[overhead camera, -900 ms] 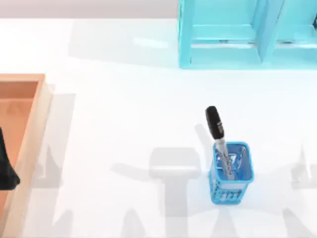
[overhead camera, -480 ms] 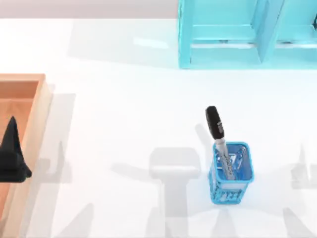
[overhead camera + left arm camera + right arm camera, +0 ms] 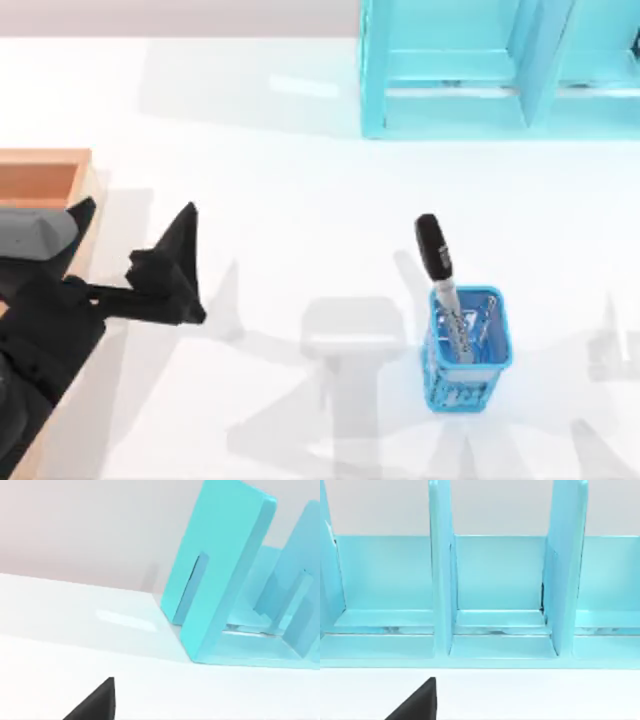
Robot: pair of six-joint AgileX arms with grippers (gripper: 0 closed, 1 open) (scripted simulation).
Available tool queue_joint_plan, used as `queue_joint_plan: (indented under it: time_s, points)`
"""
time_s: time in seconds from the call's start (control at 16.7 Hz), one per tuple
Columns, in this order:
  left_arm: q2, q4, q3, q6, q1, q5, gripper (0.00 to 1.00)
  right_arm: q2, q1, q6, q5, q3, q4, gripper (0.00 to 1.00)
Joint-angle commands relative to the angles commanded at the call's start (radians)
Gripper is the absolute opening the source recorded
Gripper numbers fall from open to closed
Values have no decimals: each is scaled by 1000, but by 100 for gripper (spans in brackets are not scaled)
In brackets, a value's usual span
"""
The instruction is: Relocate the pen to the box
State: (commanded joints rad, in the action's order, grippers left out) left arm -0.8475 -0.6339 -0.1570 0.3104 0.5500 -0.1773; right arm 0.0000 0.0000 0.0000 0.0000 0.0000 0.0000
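Observation:
The pen [image 3: 436, 258] stands tilted in a small blue mesh cup [image 3: 466, 350] right of the table's middle, its black cap sticking out and leaning toward the back left. The box [image 3: 45, 172], a light wooden tray, lies at the left edge, partly hidden by my left arm. My left gripper [image 3: 135, 218] hovers by the box's right rim, open and holding nothing, far left of the pen; one of its fingertips [image 3: 97, 702] shows in the left wrist view. My right gripper is open, with one black fingertip [image 3: 420, 700] in the right wrist view facing the shelf.
A turquoise shelf unit [image 3: 500, 70] stands along the back right, also seen as the shelf unit [image 3: 225, 590] and the shelf unit [image 3: 490, 595] in the wrist views. White tabletop [image 3: 290, 200] stretches between the box and the cup.
My left arm has come up from the left edge and swung right over the box's rim, its open fingers now pointing toward the back. The pen and cup have not moved.

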Motion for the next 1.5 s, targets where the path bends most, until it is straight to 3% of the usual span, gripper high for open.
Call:
queue_joint_plan:
  time_s: [0.42,0.72,1.2,1.5]
  points:
    - [-671,-451,-112,221,391,-126,100,0,0,0,0,0,0,100]
    - [-947,-642,-159,314,557,-180,100,0,0,0,0,0,0,100]
    - [-988,-670,-165,328,579,-186,100,0,0,0,0,0,0,100]
    - [-1093,-638,-309,321,543,-146,100,0,0,0,0,0,0,100]
